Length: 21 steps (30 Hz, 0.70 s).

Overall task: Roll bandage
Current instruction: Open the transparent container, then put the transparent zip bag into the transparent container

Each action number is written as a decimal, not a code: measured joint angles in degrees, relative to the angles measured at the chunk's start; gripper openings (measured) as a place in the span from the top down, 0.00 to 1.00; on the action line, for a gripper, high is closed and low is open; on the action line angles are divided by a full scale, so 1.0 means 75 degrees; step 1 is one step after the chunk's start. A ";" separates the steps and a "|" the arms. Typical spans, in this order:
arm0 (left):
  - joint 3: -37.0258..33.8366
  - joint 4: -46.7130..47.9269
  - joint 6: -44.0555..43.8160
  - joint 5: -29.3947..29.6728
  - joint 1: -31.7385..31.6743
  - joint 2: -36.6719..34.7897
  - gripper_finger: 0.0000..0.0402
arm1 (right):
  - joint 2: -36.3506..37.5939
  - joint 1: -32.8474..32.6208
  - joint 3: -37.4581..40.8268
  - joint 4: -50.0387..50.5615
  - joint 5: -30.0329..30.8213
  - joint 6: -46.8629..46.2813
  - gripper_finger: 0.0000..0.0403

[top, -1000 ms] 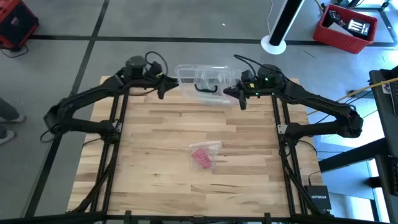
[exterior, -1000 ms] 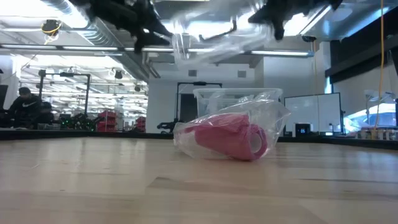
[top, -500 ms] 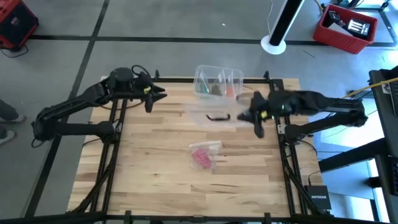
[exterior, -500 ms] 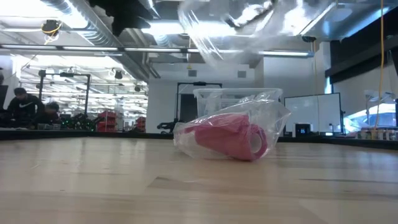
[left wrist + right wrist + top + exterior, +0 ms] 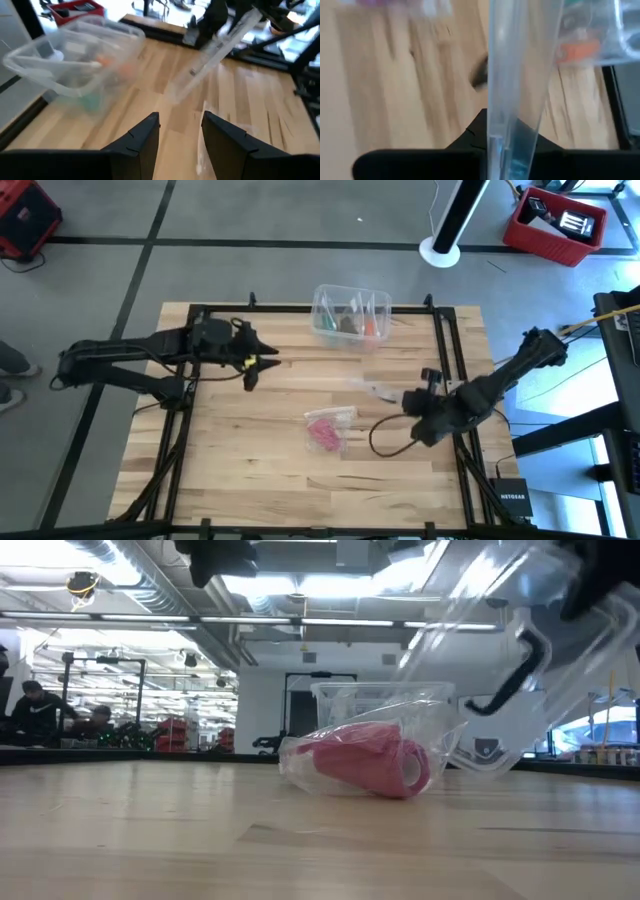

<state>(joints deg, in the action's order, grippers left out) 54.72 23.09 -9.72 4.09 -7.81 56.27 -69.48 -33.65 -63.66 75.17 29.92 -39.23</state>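
Pinkish-red stubby bandage roll sits mid-table inside a crumpled clear plastic wrapper, long axis roughly diagonal. Right gripper is nearer, just to the roll's right, but clenched on a clear plastic lid with a black handle. Left gripper, fingers parted and holding nothing, hangs up-left of the roll. Clear plastic box at the far edge.
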 joint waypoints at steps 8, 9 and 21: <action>0.0000 -0.0027 -0.0026 0.0010 0.0450 0.0809 0.65 | -0.1131 -0.0292 0.0712 0.0189 -0.1001 -0.0939 0.80; 0.0000 -0.0026 -0.0073 0.0005 0.0502 0.0927 0.65 | -0.1224 -0.0348 0.0764 0.0155 -0.1119 -0.1015 0.77; -0.0002 -0.0386 -0.0419 -0.0146 0.1126 0.2619 0.65 | -0.1304 -0.0413 0.0645 0.0199 -0.4245 -0.1882 0.31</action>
<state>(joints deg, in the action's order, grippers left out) 54.71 20.20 -12.86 2.99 0.64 75.91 -79.26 -36.75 -58.82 76.66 -1.92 -53.35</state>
